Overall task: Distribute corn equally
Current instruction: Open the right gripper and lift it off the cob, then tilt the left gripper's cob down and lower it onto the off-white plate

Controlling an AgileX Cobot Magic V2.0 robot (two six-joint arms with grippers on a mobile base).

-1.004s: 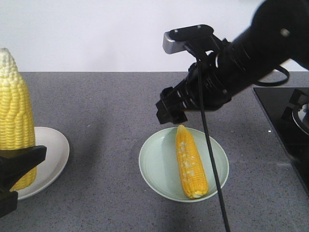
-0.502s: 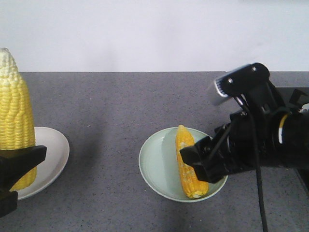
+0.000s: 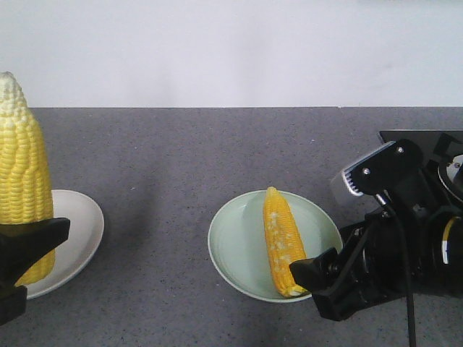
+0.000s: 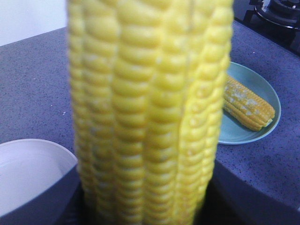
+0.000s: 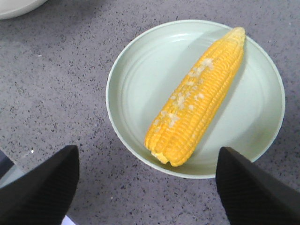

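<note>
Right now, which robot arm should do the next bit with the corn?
Probably the left. Its tool already holds a corn cob upright above the white plate, ready to lower. The right tool is open and empty beside the green plate, which already has its cob.

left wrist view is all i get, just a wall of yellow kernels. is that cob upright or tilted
Observer: Upright. In the front view the held cob stands tip up in the left gripper, above the white plate.
Operator: where's the right gripper
Observer: The right gripper is open and empty, just off the near rim of the green plate.
Operator: anything odd about the cob on that plate
Observer: The cob on the green plate has whitish kernel patches along its upper side.
</note>
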